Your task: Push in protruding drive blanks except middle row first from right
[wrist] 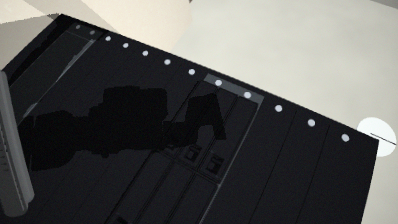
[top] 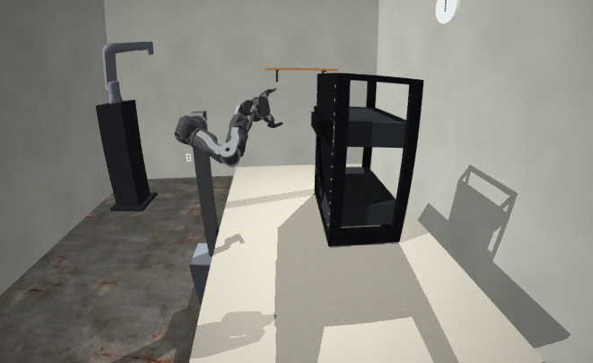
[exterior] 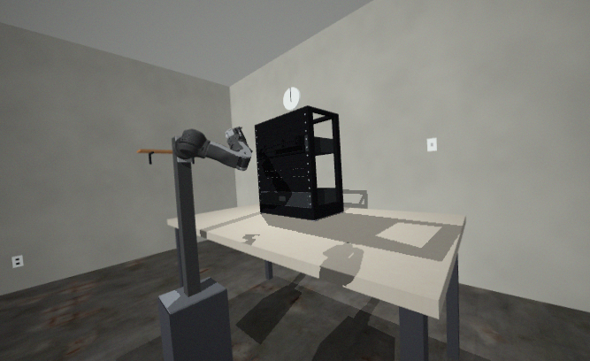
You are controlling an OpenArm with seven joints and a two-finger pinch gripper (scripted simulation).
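The black rack [top: 406, 157] [exterior: 308, 134] [wrist: 300, 165] stands on the table [top: 253, 279] [exterior: 287, 250], with its dark front filling the wrist view. The storage chassis [top: 320, 122] [exterior: 283, 149] sits in the rack's upper half. Narrow drive blanks with small latch marks [wrist: 215, 163] show in the wrist view. Which blanks stand out I cannot tell. My gripper [top: 275, 108] [exterior: 239, 135] is open and empty. It hangs in the air in front of the rack's upper front, apart from it. One finger [wrist: 10, 165] shows at the left edge of the wrist view.
My arm's post [top: 204, 198] [exterior: 186, 224] stands at the table's near-left edge. A second robot on a black pedestal [top: 123, 157] stands at the back left. An orange wall shelf [top: 300, 69] hangs behind. The wall is close behind the rack.
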